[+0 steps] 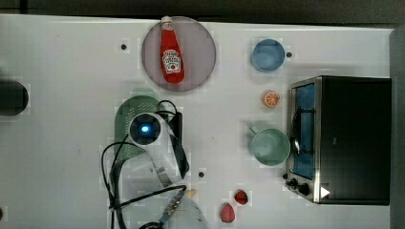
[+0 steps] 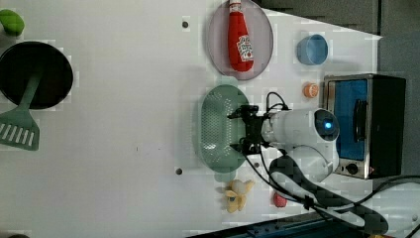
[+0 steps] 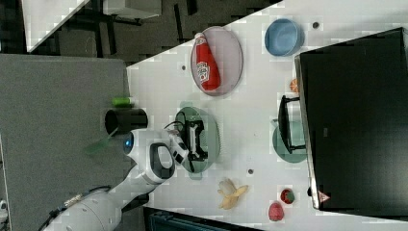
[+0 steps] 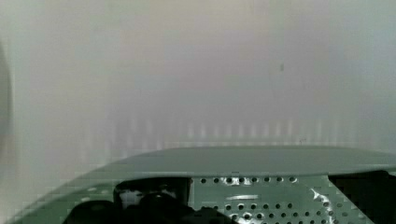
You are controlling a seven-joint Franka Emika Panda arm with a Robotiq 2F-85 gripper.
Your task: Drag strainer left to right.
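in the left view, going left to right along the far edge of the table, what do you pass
small green rounded object → pale grey round plate carrying the red ketchup bottle → light blue round bowl

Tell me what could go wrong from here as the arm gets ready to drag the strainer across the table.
1. The gripper is open over the strainer, with no firm hold visible; it could slip off the rim once the drag starts.
2. In the top view, the teal mug sits to the strainer's right in front of the toaster oven, so a long drag could bump it.
3. The plate with the ketchup bottle lies close by; a skewed drag might clip it.
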